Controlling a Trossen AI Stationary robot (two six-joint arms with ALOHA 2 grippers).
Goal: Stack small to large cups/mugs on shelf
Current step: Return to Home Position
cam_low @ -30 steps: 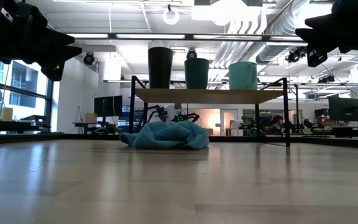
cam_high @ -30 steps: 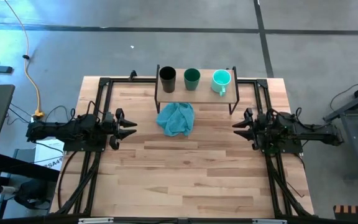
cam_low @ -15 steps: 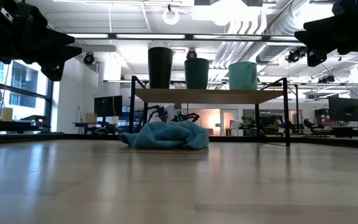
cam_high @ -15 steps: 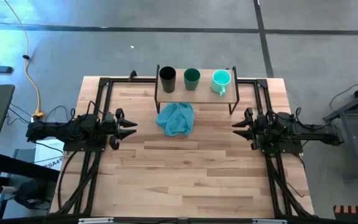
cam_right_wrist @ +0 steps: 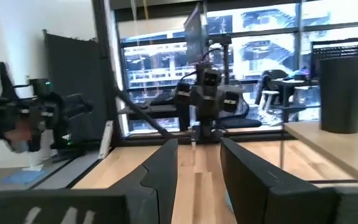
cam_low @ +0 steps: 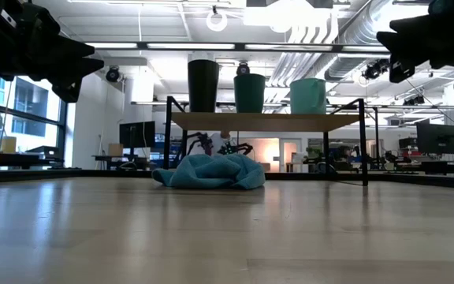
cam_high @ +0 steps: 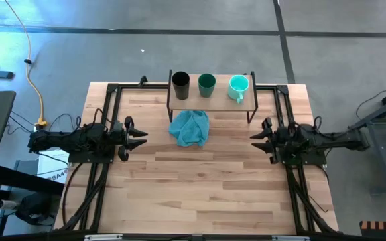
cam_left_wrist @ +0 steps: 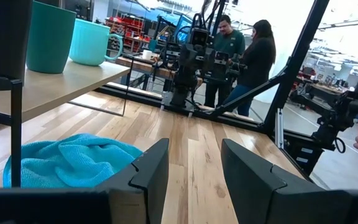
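A black cup (cam_high: 180,84), a dark teal-green cup (cam_high: 207,84) and a light turquoise mug (cam_high: 238,87) with a handle stand side by side, bottoms on the top board of the small shelf (cam_high: 213,100) at the table's far edge. They also show in the low view: the black cup (cam_low: 203,85), the teal-green cup (cam_low: 250,93) and the mug (cam_low: 308,95). My left gripper (cam_high: 142,136) hovers open at the table's left, pointing right. My right gripper (cam_high: 254,140) hovers open at the table's right, pointing left. Both are empty.
A crumpled blue-teal cloth (cam_high: 189,128) lies on the table just in front of the shelf, partly under it. Dark metal frame rails (cam_high: 104,114) run along the table's left, right and far sides. Two people stand beyond the table in the left wrist view (cam_left_wrist: 241,56).
My right gripper has barely moved; the cups, the cloth and my left gripper have kept still.
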